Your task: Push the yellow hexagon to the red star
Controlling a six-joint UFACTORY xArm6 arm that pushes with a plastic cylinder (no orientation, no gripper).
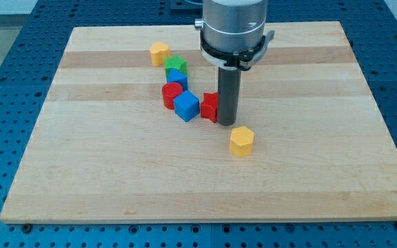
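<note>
The yellow hexagon (241, 141) lies just right of the board's middle. The red star (209, 107) lies a short way up and to the left of it, partly hidden behind my rod. My tip (226, 123) is on the board between the two, against the red star's right side and just above and left of the yellow hexagon, with a small gap to the hexagon.
A blue cube (186, 107) touches the red star's left side. A red block (171, 94), a second blue block (178, 80) and a green star (176, 66) run up and left from it. Another yellow block (159, 53) lies near the wooden board's (322, 172) top.
</note>
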